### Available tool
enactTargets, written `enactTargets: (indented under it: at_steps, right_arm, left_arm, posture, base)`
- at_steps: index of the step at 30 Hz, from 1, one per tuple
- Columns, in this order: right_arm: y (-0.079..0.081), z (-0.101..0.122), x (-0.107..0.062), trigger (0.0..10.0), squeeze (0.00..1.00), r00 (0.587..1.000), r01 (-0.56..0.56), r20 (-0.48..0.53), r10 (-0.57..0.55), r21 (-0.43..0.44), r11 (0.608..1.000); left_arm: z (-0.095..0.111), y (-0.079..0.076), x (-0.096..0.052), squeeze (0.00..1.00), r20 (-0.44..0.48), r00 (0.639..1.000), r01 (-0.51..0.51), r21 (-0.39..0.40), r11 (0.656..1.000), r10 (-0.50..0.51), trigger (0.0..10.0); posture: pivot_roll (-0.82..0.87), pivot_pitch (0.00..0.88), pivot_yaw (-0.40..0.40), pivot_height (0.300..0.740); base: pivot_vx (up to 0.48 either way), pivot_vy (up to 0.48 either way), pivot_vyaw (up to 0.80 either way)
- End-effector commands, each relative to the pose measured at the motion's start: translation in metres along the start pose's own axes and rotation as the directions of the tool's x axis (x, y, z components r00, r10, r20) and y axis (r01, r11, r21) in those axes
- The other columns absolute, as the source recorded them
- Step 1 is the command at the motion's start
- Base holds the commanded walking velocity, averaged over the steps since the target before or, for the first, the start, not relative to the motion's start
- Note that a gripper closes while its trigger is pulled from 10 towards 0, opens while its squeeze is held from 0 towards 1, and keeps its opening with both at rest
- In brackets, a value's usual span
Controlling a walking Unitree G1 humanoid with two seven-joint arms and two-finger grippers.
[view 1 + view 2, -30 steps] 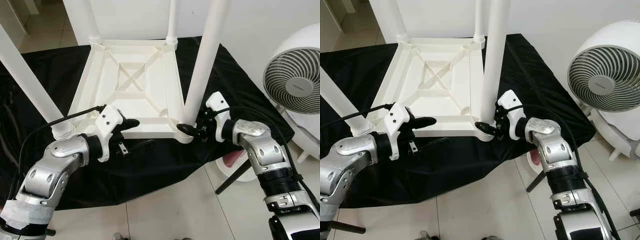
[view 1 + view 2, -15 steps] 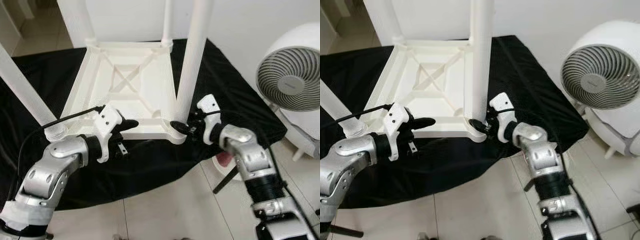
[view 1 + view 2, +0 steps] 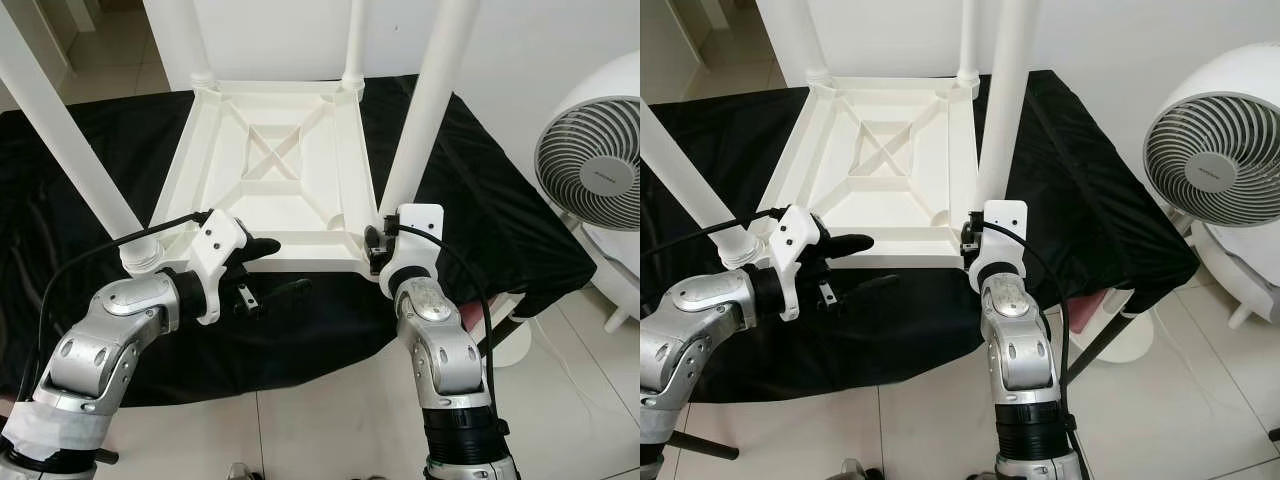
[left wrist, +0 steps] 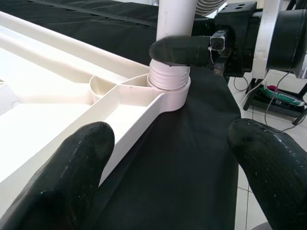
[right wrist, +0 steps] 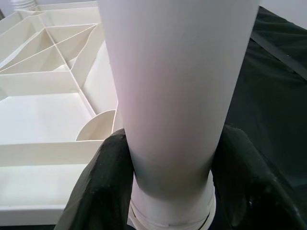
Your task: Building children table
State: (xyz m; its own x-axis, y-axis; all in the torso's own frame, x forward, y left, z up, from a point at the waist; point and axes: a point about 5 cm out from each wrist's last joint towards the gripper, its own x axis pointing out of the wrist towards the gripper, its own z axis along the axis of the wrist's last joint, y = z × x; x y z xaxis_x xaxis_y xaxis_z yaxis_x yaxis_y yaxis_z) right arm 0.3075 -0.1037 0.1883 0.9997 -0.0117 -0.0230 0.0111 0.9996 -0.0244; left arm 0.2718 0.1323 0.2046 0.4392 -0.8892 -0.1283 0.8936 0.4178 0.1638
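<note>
Table (image 3: 270,170) inverted on black cloth (image 3: 500,230), frame centre. Right gripper (image 5: 168,191) clamped around near-right leg (image 3: 425,110) at its socket. Left gripper (image 3: 262,268) spread, empty, lower left. Risk: twisting off-axis cross-threads leg; unbraced table may slide.

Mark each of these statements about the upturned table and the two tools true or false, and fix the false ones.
1. The right tool grips the white plastic table leg near its base. True.
2. The left tool is shut on another leg. False: it is open, holding nothing.
3. The white plastic table top lies upside down on a black cloth. True.
4. The round white fan stands on the robot's left. False: it stands on its right.
</note>
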Motion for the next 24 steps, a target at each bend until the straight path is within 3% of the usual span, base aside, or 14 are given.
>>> enactTargets:
  at_steps: [1,2,3,4,8,12,13,16,17,20,21,23,24]
  right_arm:
    - [-0.007,-0.029,-0.001,0.0,0.00,0.986,0.078,-0.150,-0.075,0.017,0.997]
    - [0.004,-0.019,0.000,3.1,0.00,0.995,0.021,-0.102,-0.019,0.019,1.000]
    - [0.004,-0.019,0.000,3.1,0.00,0.995,0.021,-0.102,-0.019,0.019,1.000]
    - [0.014,-0.007,0.000,10.0,0.00,0.995,-0.088,-0.037,0.088,0.010,0.996]
    - [0.023,0.012,-0.003,10.0,0.00,0.963,-0.257,0.070,0.261,-0.062,0.964]
    - [0.024,0.014,-0.003,10.0,0.00,0.955,-0.280,0.080,0.285,-0.075,0.957]
    - [0.024,0.018,-0.005,10.0,0.00,0.930,-0.347,0.088,0.356,-0.103,0.932]
    - [0.018,0.022,-0.003,10.0,0.00,0.919,-0.367,0.097,0.382,-0.143,0.919]
    - [0.012,0.024,-0.001,10.0,1.00,0.907,-0.390,0.101,0.410,-0.169,0.905]
    - [0.009,0.025,0.000,10.0,1.00,0.889,-0.426,0.091,0.448,-0.189,0.885]
    - [0.007,0.025,0.000,10.0,0.60,0.858,-0.480,0.079,0.508,-0.230,0.847]
    - [0.007,0.025,0.000,10.0,0.60,0.858,-0.480,0.079,0.508,-0.230,0.847]
    - [0.006,0.025,0.000,10.0,0.00,0.812,-0.545,0.065,0.580,-0.268,0.794]
  left_arm:
    - [-0.003,0.003,0.000,0.00,-0.019,0.999,-0.047,-0.005,0.999,0.047,10.0]
    - [-0.002,0.002,0.000,0.00,-0.018,0.999,-0.048,-0.004,0.999,0.048,10.0]
    - [-0.002,0.002,0.000,0.00,-0.018,0.999,-0.048,-0.004,0.999,0.048,10.0]
    - [-0.002,0.002,-0.001,0.00,-0.016,0.999,-0.051,-0.004,0.999,0.051,10.0]
    - [-0.002,0.002,-0.001,0.00,-0.014,0.998,-0.058,-0.004,0.998,0.058,10.0]
    - [-0.002,0.002,-0.001,0.00,-0.013,0.998,-0.059,-0.004,0.998,0.058,10.0]
    - [-0.002,0.002,-0.001,0.00,-0.014,0.998,-0.059,-0.003,0.998,0.059,10.0]
    - [-0.002,0.002,-0.001,0.00,-0.014,0.998,-0.060,-0.003,0.998,0.060,10.0]
    - [-0.002,0.003,-0.001,0.00,-0.013,0.998,-0.062,-0.003,0.998,0.062,10.0]
    - [-0.002,0.003,-0.001,0.00,-0.013,0.998,-0.063,-0.003,0.998,0.063,10.0]
    - [-0.002,0.003,-0.001,0.00,-0.013,0.998,-0.063,-0.002,0.998,0.063,10.0]
    - [-0.002,0.003,-0.001,0.00,-0.013,0.998,-0.063,-0.002,0.998,0.063,10.0]
    - [-0.002,0.003,-0.001,0.00,-0.013,0.998,-0.064,-0.002,0.998,0.064,10.0]
  posture:
    - [-0.05,0.142,0.041,0.740]
    - [-0.05,0.142,0.038,0.740]
    - [-0.05,0.142,0.038,0.740]
    - [-0.05,0.140,0.034,0.740]
    - [-0.05,0.139,0.033,0.740]
    - [-0.05,0.139,0.033,0.740]
    - [-0.05,0.139,0.033,0.740]
    - [-0.05,0.140,0.031,0.740]
    - [-0.05,0.140,0.031,0.740]
    - [-0.05,0.139,0.031,0.740]
    - [-0.05,0.139,0.031,0.740]
    - [-0.05,0.139,0.031,0.740]
    - [-0.05,0.138,0.033,0.740]
  base:
    - [0.000,0.000,0.00]
    - [0.000,0.000,0.00]
    - [0.000,0.000,0.00]
    - [0.000,0.000,0.00]
    - [0.000,0.000,0.00]
    - [0.000,0.000,0.00]
    - [0.000,0.000,0.00]
    - [0.000,0.000,0.00]
    - [0.000,0.000,0.00]
    - [0.000,0.000,0.00]
    - [0.000,0.000,0.00]
    - [0.000,0.000,0.00]
    - [0.000,0.000,0.00]
